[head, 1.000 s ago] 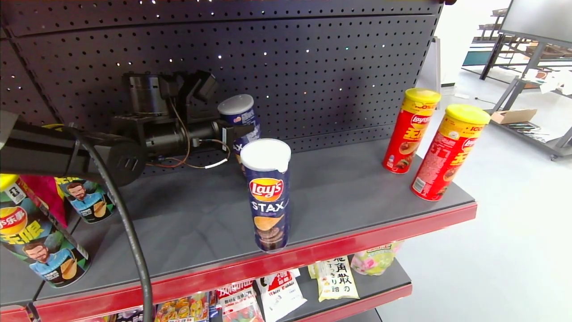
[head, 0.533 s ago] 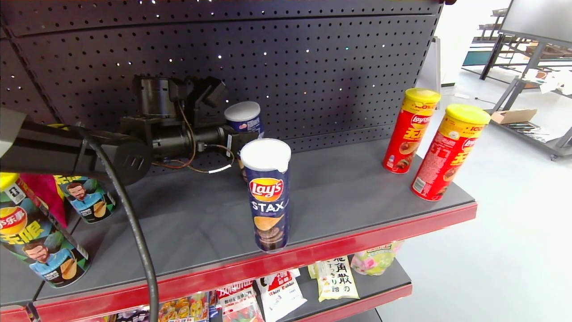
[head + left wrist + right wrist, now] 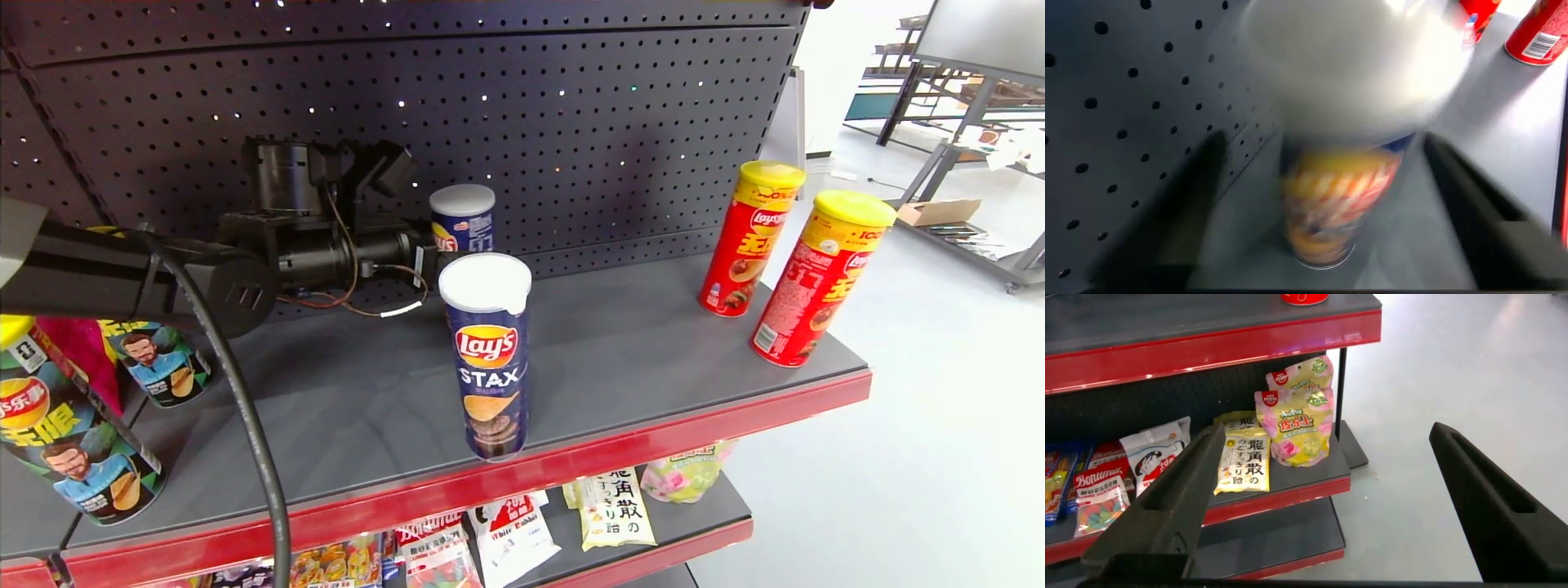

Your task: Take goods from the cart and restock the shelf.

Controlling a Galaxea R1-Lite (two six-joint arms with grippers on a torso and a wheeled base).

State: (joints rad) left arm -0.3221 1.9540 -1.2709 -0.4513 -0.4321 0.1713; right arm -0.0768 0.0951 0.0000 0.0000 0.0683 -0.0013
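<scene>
A navy chip can with a white lid point(image 3: 462, 219) stands upright at the back of the grey shelf point(image 3: 637, 351), close to the pegboard. My left gripper point(image 3: 433, 255) is level with its upper half. In the left wrist view this can point(image 3: 1339, 204) sits between the fingers point(image 3: 1200, 188) of the left gripper point(image 3: 1323, 147), which are spread wide with a gap on each side. A second navy can point(image 3: 487, 351) stands at the shelf's front edge. My right gripper point(image 3: 1327, 433) hangs open and holds nothing, in front of the lower shelf.
Two red cans with yellow lids point(image 3: 749, 238) point(image 3: 820, 278) stand at the shelf's right end. Cans printed with a man point(image 3: 159, 359) point(image 3: 65, 441) crowd the left end. Snack bags point(image 3: 1294, 416) fill the lower shelf. Bare shelf lies between the navy and red cans.
The rear navy can has gone from tilted to upright and shifted right, toward the pegboard. My left arm moved slightly right with it. The other cans kept still.
</scene>
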